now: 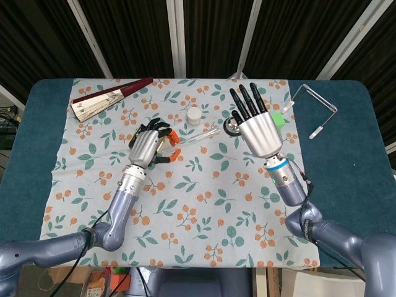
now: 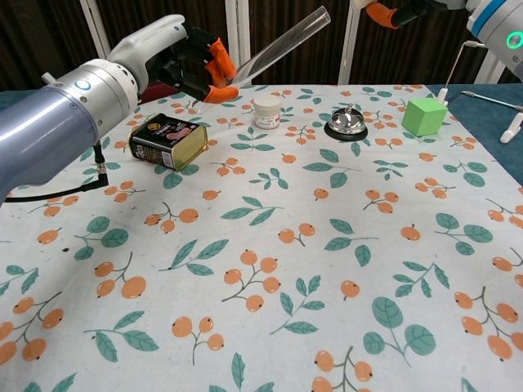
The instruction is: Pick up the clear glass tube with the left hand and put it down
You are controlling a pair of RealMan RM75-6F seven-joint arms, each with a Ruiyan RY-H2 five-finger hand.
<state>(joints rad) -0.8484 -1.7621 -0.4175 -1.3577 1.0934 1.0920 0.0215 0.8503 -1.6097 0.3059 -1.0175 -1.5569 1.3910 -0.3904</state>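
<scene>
My left hand (image 1: 148, 143) (image 2: 176, 61) hangs above the left-middle of the cloth and grips the clear glass tube (image 1: 197, 135) (image 2: 282, 43) between its orange-tipped fingers. The tube is lifted off the table and slants up and to the right, its open end highest. My right hand (image 1: 257, 127) is raised over the right-middle of the cloth, fingers spread and straight, with a small whitish thing at the thumb tip; the chest view shows its orange fingertips (image 2: 391, 11) and blue-ringed wrist at the top right.
A dark tin (image 2: 167, 140) lies under the left hand. A white jar (image 2: 266, 111), a call bell (image 2: 346, 123) and a green cube (image 2: 424, 116) stand along the far side. A folded fan (image 1: 108, 98) lies at far left, a white metal frame (image 1: 315, 110) at far right.
</scene>
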